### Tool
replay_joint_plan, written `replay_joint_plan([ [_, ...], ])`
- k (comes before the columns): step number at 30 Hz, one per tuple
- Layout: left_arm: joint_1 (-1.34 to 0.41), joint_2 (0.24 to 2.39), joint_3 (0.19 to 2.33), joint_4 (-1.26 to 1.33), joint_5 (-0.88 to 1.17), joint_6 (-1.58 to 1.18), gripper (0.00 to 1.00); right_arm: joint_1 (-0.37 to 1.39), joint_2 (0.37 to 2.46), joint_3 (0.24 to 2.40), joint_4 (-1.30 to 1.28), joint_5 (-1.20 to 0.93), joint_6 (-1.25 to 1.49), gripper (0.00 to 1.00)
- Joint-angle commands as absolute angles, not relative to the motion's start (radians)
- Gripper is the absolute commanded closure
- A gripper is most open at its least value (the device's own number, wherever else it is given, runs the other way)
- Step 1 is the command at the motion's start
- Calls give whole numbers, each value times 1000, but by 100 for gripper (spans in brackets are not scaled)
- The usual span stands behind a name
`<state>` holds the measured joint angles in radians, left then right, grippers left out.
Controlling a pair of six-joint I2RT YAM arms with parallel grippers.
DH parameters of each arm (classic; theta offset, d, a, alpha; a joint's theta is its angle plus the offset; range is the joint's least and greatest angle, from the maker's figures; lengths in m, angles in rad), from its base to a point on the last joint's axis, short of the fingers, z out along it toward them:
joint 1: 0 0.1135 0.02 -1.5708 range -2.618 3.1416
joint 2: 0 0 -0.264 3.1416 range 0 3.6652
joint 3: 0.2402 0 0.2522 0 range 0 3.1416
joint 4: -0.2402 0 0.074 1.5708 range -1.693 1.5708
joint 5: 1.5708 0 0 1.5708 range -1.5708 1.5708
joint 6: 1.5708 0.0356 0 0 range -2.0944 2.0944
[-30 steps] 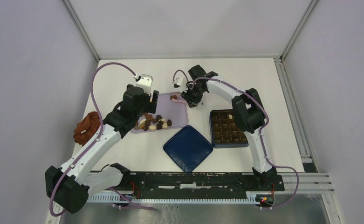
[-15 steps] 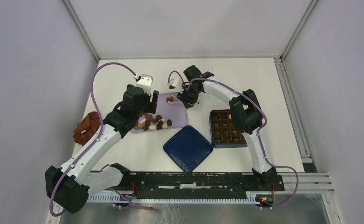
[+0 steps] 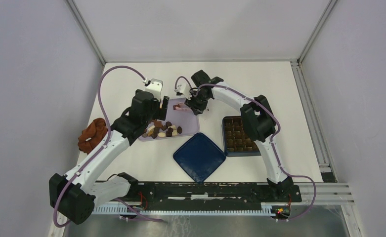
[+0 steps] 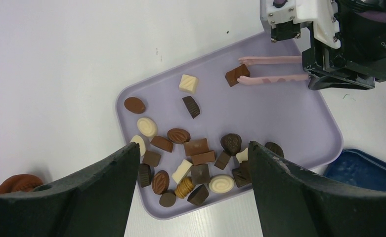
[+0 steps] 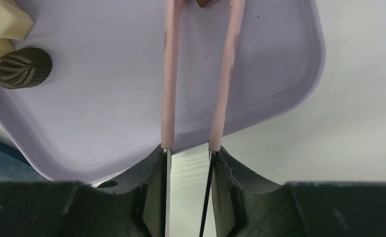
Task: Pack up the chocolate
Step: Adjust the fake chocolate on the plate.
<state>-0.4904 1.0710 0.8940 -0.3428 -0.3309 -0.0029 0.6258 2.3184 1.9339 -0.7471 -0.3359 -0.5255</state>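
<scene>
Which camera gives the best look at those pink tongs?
The left wrist view: the pink tongs show nearly whole, with a brown chocolate at their tips, held in the right gripper. The right wrist view shows only their two arms, with the tips cut off. From above they are a tiny, half-hidden sliver.

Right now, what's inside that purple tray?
Loose chocolates, dark, brown and cream, mostly bunched along one side of the tray. Pink tongs straddle one brown piece. The left fingers cover parts of the tray's edges, so anything there is hidden.
</scene>
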Motion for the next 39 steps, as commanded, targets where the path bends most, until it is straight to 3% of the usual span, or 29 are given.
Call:
replay_joint_plan([
  [1,-486,1073,897,-320,-322,55,15,632,2313,1971,-766,-353,-545,64],
  [39,-486,1081,894,-319,-323,57,15,676,2334,2005,-782,-411,-567,59],
])
